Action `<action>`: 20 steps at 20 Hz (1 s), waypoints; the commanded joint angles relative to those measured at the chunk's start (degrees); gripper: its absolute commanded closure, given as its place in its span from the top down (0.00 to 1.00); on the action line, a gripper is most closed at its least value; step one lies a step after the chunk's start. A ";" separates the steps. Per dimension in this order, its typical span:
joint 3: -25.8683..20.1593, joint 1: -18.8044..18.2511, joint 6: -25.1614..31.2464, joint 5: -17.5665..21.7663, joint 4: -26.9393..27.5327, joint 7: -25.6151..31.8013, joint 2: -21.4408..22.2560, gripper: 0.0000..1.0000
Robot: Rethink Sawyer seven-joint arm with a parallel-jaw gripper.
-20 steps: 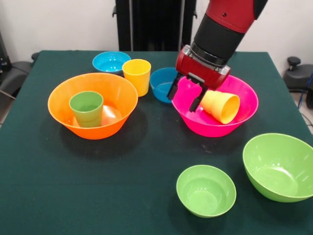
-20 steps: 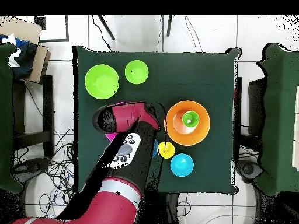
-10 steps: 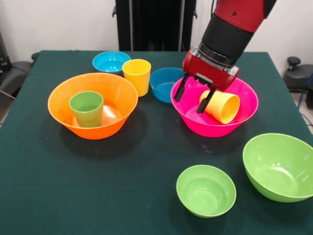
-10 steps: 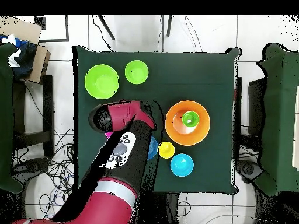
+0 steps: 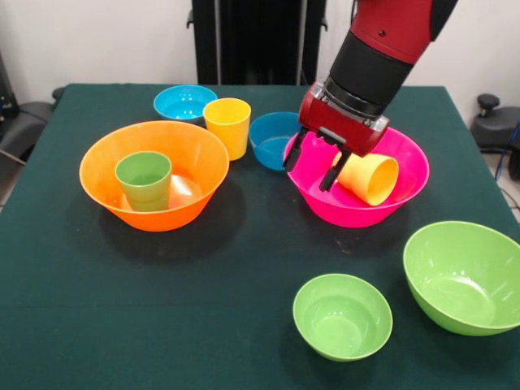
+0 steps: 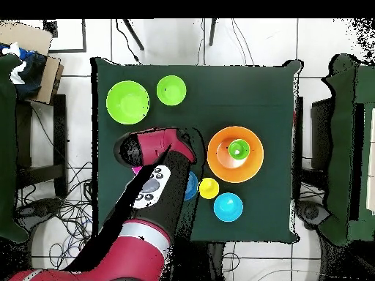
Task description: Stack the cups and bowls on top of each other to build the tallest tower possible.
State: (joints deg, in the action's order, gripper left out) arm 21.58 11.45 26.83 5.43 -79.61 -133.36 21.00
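Note:
A yellow cup [image 5: 368,176] lies on its side in the large hot pink bowl [image 5: 349,218]. My gripper [image 5: 309,168] hangs open over that bowl's left rim with nothing between its fingers; the right finger [image 5: 328,175] is close beside the cup's base. A green cup [image 5: 144,180] stands upright in the large orange bowl [image 5: 154,219]. An orange-yellow cup [image 5: 227,126] stands on the table by the darker blue bowl [image 5: 268,138] and the light blue bowl [image 5: 184,101]. In the overhead view the arm [image 6: 154,183] hides the gripper and most of the pink bowl [image 6: 137,170].
A small lime green bowl [image 5: 342,315] and a large lime green bowl [image 5: 463,276] sit upright at the near right. Overhead they show as the large green bowl [image 6: 127,102] and small green bowl [image 6: 171,90], with the orange bowl [image 6: 223,165] apart from them.
The gripper shifted right and a little down, then came back left to nearly where it was. It stayed open. The yellow cup and the bowls did not move.

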 commanded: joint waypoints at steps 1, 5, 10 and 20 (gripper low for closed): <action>-3.05 -0.04 -5.01 -0.35 2.20 -7.33 -3.58 1.00; -3.18 -1.07 -8.37 0.51 1.94 -6.51 -5.03 1.00; -3.11 -0.81 -9.31 0.00 1.83 -6.03 -5.31 1.00; -2.01 1.07 -11.07 -0.97 3.46 -6.94 -7.69 1.00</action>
State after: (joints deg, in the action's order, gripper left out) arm 23.29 11.59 18.11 5.40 -78.96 -133.36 16.77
